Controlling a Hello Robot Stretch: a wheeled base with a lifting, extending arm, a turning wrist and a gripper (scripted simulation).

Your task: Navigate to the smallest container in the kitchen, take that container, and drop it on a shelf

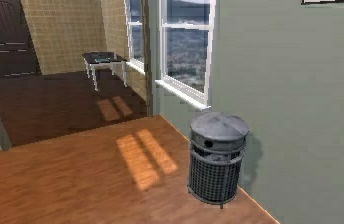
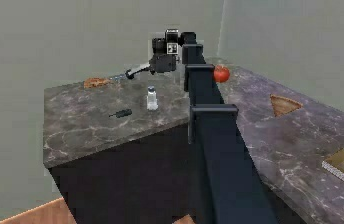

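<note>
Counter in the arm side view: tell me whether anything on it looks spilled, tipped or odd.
Nothing stands out. The small clear jar stands upright on the counter; the red round thing and the brown wedges rest on it. No spill shows.

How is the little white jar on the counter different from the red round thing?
The little jar is pale and whitish; the red round thing is red. The jar stands upright, taller than wide; the red thing is ball-shaped. The jar sits left of the arm in the arm side view, the red thing just right of it. Both rest on the dark stone counter.
</note>
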